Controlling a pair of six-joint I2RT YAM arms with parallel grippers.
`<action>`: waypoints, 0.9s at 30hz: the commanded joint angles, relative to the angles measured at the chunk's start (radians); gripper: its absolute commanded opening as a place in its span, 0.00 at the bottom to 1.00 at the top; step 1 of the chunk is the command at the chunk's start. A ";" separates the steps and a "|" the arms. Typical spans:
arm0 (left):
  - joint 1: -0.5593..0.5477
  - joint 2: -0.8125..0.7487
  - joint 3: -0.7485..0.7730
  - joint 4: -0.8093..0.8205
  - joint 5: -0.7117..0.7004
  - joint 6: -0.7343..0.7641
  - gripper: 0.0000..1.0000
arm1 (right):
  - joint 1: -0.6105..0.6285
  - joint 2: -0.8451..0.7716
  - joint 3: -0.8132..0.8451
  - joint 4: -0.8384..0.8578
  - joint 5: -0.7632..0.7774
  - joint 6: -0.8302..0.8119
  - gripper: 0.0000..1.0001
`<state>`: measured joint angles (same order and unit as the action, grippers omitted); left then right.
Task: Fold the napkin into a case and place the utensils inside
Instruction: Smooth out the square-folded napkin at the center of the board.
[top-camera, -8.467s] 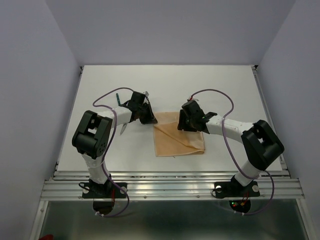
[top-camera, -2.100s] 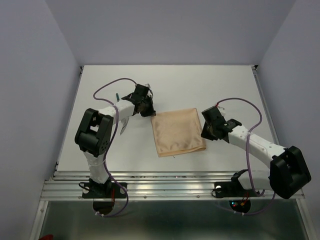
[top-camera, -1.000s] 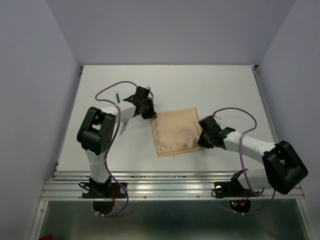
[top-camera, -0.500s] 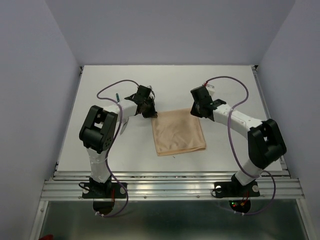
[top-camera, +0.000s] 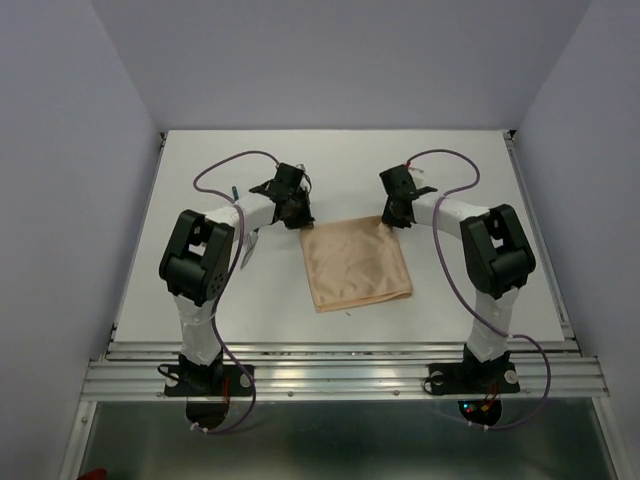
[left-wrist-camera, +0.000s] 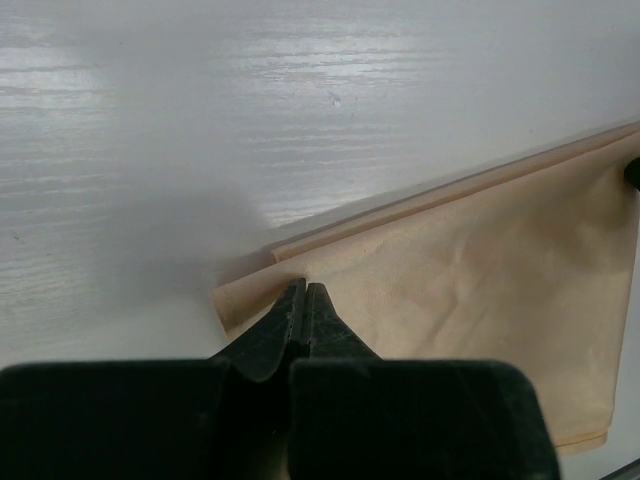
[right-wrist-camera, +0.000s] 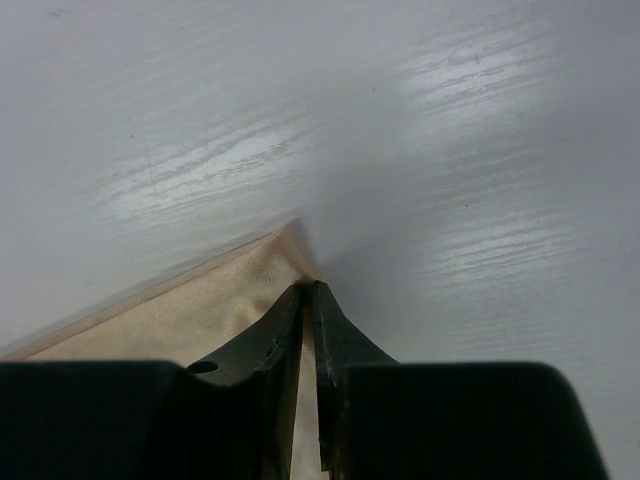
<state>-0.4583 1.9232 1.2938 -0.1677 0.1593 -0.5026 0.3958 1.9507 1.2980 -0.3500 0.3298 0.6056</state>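
The peach-tan napkin (top-camera: 355, 265) lies flat on the white table (top-camera: 450, 170) as a folded, roughly square sheet; no case shape shows. My left gripper (top-camera: 297, 220) is at its far left corner, and in the left wrist view the jaws (left-wrist-camera: 304, 287) are shut with their tips on the cloth (left-wrist-camera: 480, 260) at the upper layer's corner. My right gripper (top-camera: 397, 218) is at the far right corner. There its jaws (right-wrist-camera: 311, 287) are closed to a thin slit over the cloth (right-wrist-camera: 200, 310). Of the utensils only a dark green handle end (top-camera: 233, 189) and a silver fork's tines peek out beside the left arm.
The left arm's forearm and purple cable (top-camera: 215, 175) cover the table left of the napkin. Light walls close in the table on three sides. A metal rail (top-camera: 340, 375) runs along the near edge by both arm bases.
My right gripper has swung from the napkin's near right corner up to its far right corner. The left gripper has stayed at the far left corner, and the napkin has been drawn out into a neater square.
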 joint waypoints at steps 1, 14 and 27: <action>-0.005 -0.072 0.028 -0.027 -0.026 0.030 0.00 | 0.003 0.025 0.009 0.006 -0.005 -0.003 0.14; 0.050 -0.193 0.029 -0.093 -0.099 0.065 0.00 | 0.003 -0.225 -0.048 0.008 -0.044 -0.006 0.45; 0.070 -0.199 0.079 -0.157 -0.183 0.088 0.12 | 0.003 -0.369 -0.169 -0.053 -0.017 0.028 0.73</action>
<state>-0.3943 1.7710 1.3125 -0.3016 0.0383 -0.4362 0.3958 1.6470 1.1595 -0.3798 0.2878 0.6277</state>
